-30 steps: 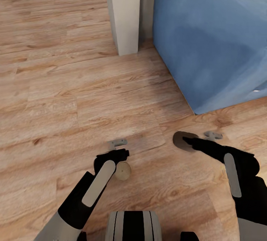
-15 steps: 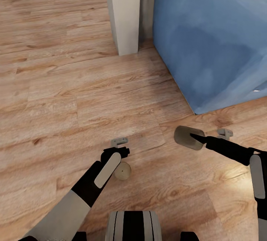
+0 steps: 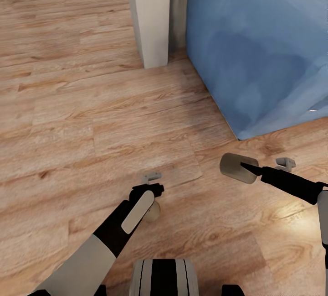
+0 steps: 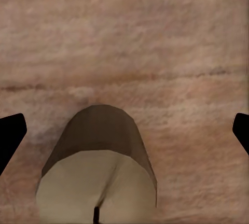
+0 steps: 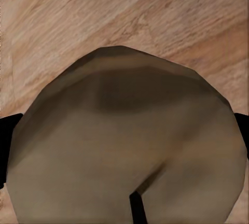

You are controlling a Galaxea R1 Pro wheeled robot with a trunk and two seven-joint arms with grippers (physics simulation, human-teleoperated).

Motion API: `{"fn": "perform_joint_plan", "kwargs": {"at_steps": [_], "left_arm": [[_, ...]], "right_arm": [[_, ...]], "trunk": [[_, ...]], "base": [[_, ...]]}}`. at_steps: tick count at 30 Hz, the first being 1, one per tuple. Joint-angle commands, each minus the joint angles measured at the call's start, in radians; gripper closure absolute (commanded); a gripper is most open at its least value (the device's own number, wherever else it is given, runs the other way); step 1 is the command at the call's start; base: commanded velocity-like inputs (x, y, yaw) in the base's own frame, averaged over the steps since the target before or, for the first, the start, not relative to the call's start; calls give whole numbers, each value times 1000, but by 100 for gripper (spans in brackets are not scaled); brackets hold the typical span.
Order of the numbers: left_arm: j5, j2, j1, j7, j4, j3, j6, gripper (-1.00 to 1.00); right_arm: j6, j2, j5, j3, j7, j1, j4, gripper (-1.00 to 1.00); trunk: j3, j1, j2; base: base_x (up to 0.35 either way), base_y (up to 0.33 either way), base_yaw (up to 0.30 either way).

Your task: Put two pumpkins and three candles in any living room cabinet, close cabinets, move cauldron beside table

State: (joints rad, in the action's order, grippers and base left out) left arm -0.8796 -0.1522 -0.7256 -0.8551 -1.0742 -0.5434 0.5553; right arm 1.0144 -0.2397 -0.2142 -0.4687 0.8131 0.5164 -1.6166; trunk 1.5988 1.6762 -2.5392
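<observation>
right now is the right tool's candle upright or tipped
Tipped: the candle lies sideways in the right tool, off the floor.

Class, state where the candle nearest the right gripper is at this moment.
In the head view the candle is at the tip of the right gripper, lifted above the wooden floor, just in front of the blue sofa's near corner.

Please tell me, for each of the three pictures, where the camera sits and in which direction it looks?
Head view: on the robot's head, looking forward and down at the wood floor and a blue sofa; both arms show, each gripper at a candle.
Left wrist view: on the left arm, looking along the left gripper at a candle; dark fingertips at both edges.
Right wrist view: on the right arm, close on a candle between dark fingertips.
Shared: each candle appears in the head view too.
</observation>
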Motion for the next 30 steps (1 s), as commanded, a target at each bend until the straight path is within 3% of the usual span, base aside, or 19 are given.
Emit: {"fn": "perform_joint_plan", "kwargs": {"at_steps": [1, 18, 23, 30], "left_arm": [[-6, 2, 1, -8, -1, -3, 1, -100], [-11, 3, 11, -5, 91, -6, -39, -100], [-10, 0, 11, 58, 145, -6, -51, -100], [-9, -1, 11, 75, 164, -6, -65, -100]], "right_arm": [[5, 0, 1, -1, 5, 1, 0, 100], [4, -1, 1, 4, 6, -2, 0, 100], [4, -1, 1, 4, 6, -2, 0, 100], [4, -2, 1, 4, 6, -1, 0, 100]], "trunk": [[1, 0, 0], [8, 1, -1], [8, 1, -1], [8, 1, -1]], "base": [[0, 0, -35], [0, 0, -5], [0, 0, 0], [0, 0, 0]]}}
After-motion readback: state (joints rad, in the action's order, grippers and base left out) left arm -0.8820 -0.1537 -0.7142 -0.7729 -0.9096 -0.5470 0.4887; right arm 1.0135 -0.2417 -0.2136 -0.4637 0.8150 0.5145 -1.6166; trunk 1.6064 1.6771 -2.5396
